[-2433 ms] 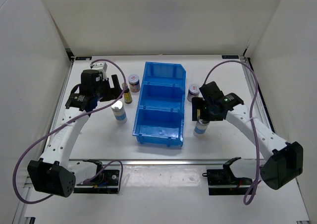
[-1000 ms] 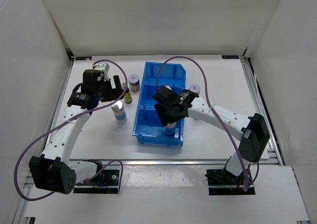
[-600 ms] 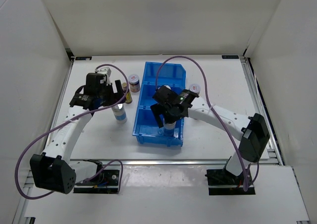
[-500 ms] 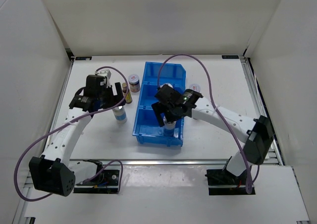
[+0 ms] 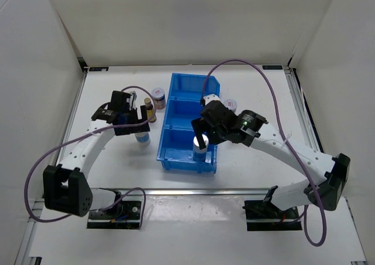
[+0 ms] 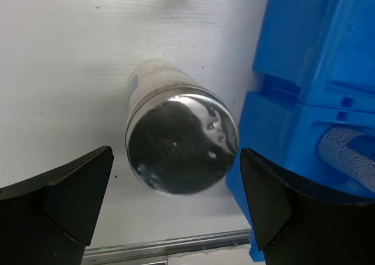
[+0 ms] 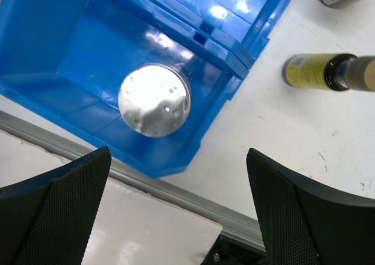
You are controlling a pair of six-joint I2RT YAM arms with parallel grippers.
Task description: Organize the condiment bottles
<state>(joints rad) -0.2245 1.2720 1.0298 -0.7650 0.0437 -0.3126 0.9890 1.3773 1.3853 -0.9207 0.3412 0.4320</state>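
Top view: a white bottle (image 5: 200, 143) with a shiny silver cap stands in the near compartment of the blue bin (image 5: 190, 89), under the right end effector (image 5: 201, 136). A second white bottle (image 5: 141, 138) stands on the desk (image 5: 123, 162) left of the bin, partly hidden by the left end effector (image 5: 136, 125).

Left wrist: the fingers are spread either side of that bottle's mirror-like cap, touching nothing.

Right wrist: the fingers are wide apart above the bottle in the bin, holding nothing. A slim yellow-labelled bottle (image 7: 319, 71) stands on the desk beside the bin.

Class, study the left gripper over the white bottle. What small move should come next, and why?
Probably lower the left gripper around the white bottle: its fingers stand open either side of the silver cap, and the bottle stands outside the blue bin.
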